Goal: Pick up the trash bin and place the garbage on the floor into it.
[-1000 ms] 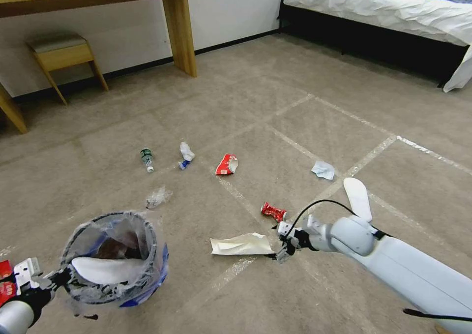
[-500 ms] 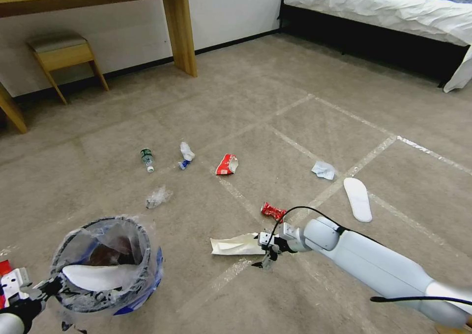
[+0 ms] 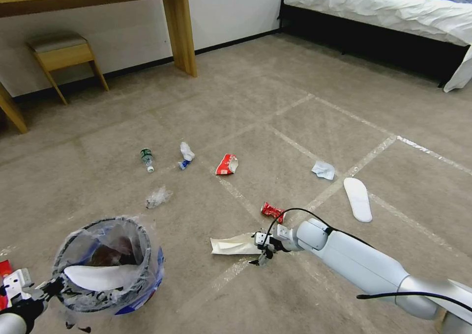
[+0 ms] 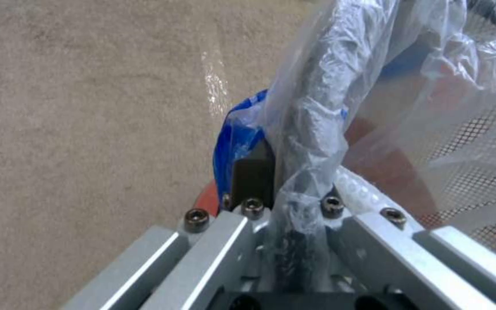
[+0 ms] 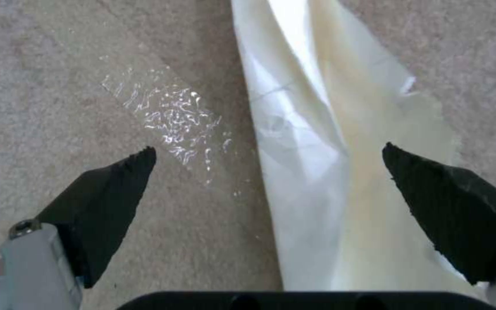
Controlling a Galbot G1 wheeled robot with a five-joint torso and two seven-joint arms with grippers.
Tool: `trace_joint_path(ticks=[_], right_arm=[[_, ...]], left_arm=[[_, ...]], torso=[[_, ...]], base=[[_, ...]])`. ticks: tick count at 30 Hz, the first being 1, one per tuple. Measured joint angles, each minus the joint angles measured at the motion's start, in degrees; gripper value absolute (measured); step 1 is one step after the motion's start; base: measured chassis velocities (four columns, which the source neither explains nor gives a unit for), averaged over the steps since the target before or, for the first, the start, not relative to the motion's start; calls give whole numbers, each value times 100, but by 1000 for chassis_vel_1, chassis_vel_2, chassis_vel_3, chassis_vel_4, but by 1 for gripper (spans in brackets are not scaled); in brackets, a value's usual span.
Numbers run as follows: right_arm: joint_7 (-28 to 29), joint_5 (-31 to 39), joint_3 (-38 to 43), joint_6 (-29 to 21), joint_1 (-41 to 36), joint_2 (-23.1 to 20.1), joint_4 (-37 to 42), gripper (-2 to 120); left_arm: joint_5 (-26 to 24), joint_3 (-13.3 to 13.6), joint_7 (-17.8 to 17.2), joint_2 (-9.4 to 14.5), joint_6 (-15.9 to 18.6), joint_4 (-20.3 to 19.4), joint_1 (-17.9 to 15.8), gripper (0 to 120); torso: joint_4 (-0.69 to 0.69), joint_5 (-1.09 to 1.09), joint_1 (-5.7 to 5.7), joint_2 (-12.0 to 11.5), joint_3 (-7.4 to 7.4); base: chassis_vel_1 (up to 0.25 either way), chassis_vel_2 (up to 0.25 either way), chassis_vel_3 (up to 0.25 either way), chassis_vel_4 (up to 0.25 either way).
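The right gripper (image 3: 262, 255), its black fingers (image 5: 107, 202) spread wide, hangs low over the near right end of the flat cream paper bag (image 3: 238, 244) on the beige-grey carpet floor (image 3: 275, 103). One finger sits over bare carpet and shiny tape, so closing there may just skid the thin sheet instead of lifting it. The left gripper (image 3: 49, 288) is pinched on the dark rim of the plastic-lined mesh trash bin (image 3: 109, 266) at near left; the wrist view shows that grip through the crinkled liner (image 4: 317, 107), the head view the bin's contents
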Motion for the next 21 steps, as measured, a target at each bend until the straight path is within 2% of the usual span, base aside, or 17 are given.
trace_joint_path(ticks=[9,12,17,21], right_arm=[[58,-109,71,169,-41,448,-502,100],[88,-206,148,291,-60,756,-792,100],[128,-375,238,464,-59,1036,-1088,100],[176,-445,271,569,-45,1128,-1229,100]], left_arm=[[0,-18,21,30,-5,14,49,1],[2,-7,26,6,-13,26,60,1],[19,-2,63,-13,-32,66,96,1],[26,-12,95,-13,-49,82,118,1]], torso=[[1,0,0,0,0],[0,0,0,0,-1],[1,-1,0,0,-1],[0,0,0,0,-1]], base=[[0,0,0,0],[0,0,0,0],[0,0,0,0],[0,0,0,0]])
